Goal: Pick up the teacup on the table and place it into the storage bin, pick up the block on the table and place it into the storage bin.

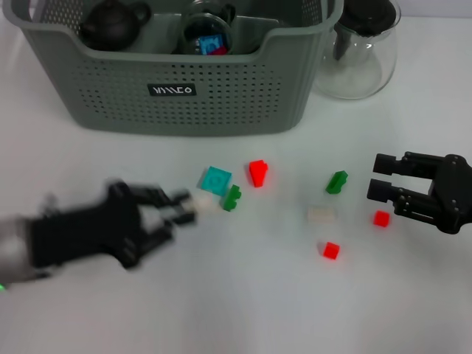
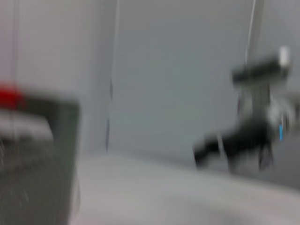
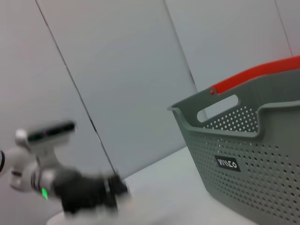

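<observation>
The left gripper (image 1: 190,206) sits low over the table (image 1: 243,310) at the near left, fingers pointing right toward the scattered blocks. A pale block (image 1: 206,204) lies at the fingertips; the fingers are closed on it. Just right of it lie a green block (image 1: 232,198) and a teal block (image 1: 214,180), so any lateral travel risks nudging them.

The storage bin (image 1: 177,96) stands far from the left gripper and slightly right of it, its near wall facing the blocks. The key relation: the bin opening lies farther away and higher than the jaws, so a carry must rise over the near rim before travelling away. A dark teapot (image 1: 112,25) and a cup-like vessel (image 1: 206,33) already rest inside; no teacup is seen on the table.

The right gripper (image 1: 377,184) hovers at the right, jaws moderately parted and empty, pointing left. A red block (image 1: 380,218) lies just near it. The left arm is nearer the pale block.
</observation>
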`<state>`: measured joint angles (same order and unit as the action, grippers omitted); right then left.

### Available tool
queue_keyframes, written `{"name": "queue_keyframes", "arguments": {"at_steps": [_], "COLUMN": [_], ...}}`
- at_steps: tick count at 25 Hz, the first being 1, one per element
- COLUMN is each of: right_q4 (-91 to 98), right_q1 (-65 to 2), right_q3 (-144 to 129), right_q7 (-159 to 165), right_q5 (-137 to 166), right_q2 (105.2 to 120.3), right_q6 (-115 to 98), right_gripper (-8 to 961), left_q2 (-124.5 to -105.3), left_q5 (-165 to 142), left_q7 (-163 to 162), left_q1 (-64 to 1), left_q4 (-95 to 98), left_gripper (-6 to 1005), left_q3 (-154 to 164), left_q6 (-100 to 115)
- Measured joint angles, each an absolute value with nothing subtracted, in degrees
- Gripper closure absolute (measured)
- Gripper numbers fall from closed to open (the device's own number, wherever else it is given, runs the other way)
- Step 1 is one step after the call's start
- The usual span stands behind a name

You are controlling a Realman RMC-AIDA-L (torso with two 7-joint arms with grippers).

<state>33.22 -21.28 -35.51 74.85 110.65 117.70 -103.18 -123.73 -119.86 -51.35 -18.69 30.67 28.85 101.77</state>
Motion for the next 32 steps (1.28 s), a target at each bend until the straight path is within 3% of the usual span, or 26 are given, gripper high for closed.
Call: {"name": "queue_keyframes", "arguments": {"at_steps": [1,6,18,21,32], "right_q4": [33.2,32.7,32.6,32.6,32.6], "right_q1": [-21.4,-21.7,-21.9,-22.0,-22.4], "right_q3": [-35.5,-35.5,-35.5,-35.5,-35.5], "right_q7": [74.8,74.7,74.6,74.5,74.6], "right_q5": [110.7,110.7,110.6,110.7,110.7], "right_q2": [117.75,117.74,117.76,117.77,117.68], "right_q6": [-103.2,-103.1,-103.1,-103.1,-102.9], "right_gripper": [418,418,419,418,418], "left_q2": [-122.63,-120.24,-113.83,-114.15,-118.59], "left_q5": [-117.7,-110.7,-111.9,-116.0,-133.7], "left_q7": [-59.4,-74.1,-101.9,-105.7,-118.7], "left_q1": [-20.1,-24.4,-41.5,-44.0,-47.6], "left_q4": [37.0,44.5,53.1,53.3,53.2], "left_gripper": [813,813,811,811,809], "left_q3": [22.4,17.1,28.8,38.1,55.1], "left_q6": [111.1,115.6,93.4,84.4,61.5]}}
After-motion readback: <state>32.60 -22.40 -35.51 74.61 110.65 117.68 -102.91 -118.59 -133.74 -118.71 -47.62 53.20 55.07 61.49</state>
